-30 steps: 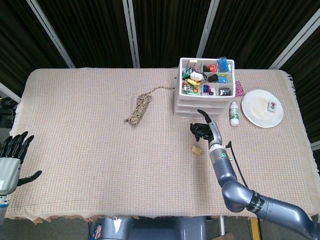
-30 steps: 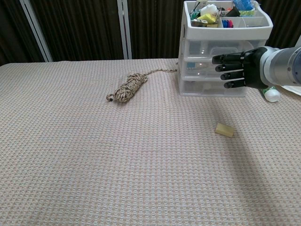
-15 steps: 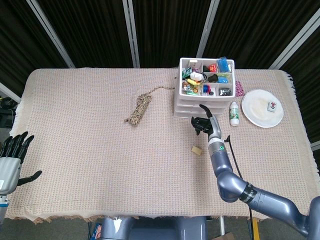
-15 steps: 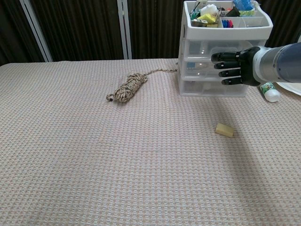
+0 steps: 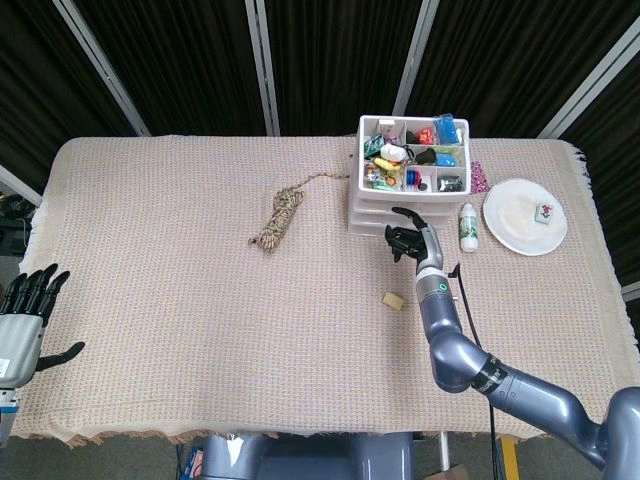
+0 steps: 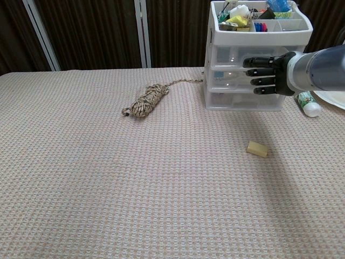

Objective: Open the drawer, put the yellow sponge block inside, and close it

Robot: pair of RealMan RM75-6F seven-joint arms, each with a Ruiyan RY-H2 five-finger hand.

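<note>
A white drawer unit (image 5: 375, 212) (image 6: 226, 81) stands at the back right of the table, its drawers closed and its top tray full of small items. The yellow sponge block (image 5: 393, 299) (image 6: 257, 149) lies on the cloth in front of it. My right hand (image 5: 408, 241) (image 6: 268, 74) hovers right at the drawer fronts with its fingers stretched toward them, holding nothing; whether it touches them I cannot tell. My left hand (image 5: 27, 310) stays at the table's near left edge, fingers spread and empty.
A coil of rope (image 5: 279, 217) (image 6: 146, 100) lies left of the drawer unit. A small white bottle (image 5: 467, 228) (image 6: 306, 103) and a white plate (image 5: 524, 216) holding a small item sit to the unit's right.
My right hand has moved away from the sponge block and up to the drawer fronts. The left hand and the sponge have stayed put.
</note>
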